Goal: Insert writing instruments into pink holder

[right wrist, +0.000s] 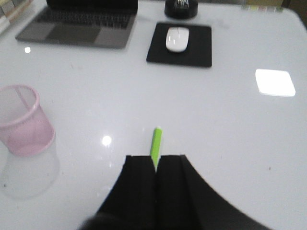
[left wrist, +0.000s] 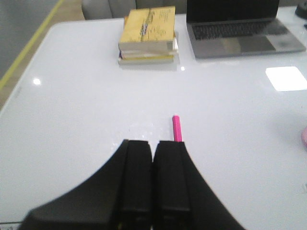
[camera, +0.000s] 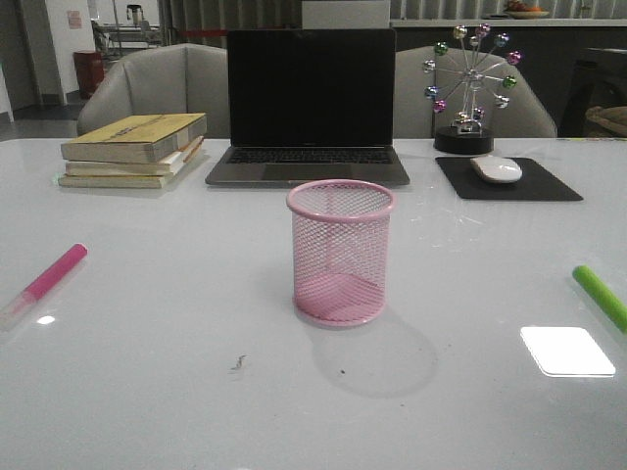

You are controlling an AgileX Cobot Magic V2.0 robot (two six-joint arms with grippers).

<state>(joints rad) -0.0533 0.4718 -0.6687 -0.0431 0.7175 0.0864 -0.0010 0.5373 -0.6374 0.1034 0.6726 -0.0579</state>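
The pink holder [camera: 340, 253] stands upright and empty at the middle of the white table [camera: 176, 392]. Near the table's left edge lies the magenta marker [camera: 44, 284], flat, whitish end toward the front. The green marker [camera: 600, 296] lies flat near the right edge. Neither gripper shows in the front view. In the left wrist view my left gripper [left wrist: 153, 142] is shut and empty, the magenta marker [left wrist: 176, 128] lying on the table just past its fingertips. My right gripper [right wrist: 155, 163] is also shut, and the green marker [right wrist: 156, 143] lies just beyond its tips, with the holder [right wrist: 21, 120] off to one side.
A stack of books [camera: 134, 149] sits at the back left and an open laptop [camera: 309, 108] behind the holder. At the back right are a white mouse [camera: 497, 168] on a black pad [camera: 549, 186] and a ferris-wheel ornament [camera: 470, 88]. Grey chairs stand beyond the table.
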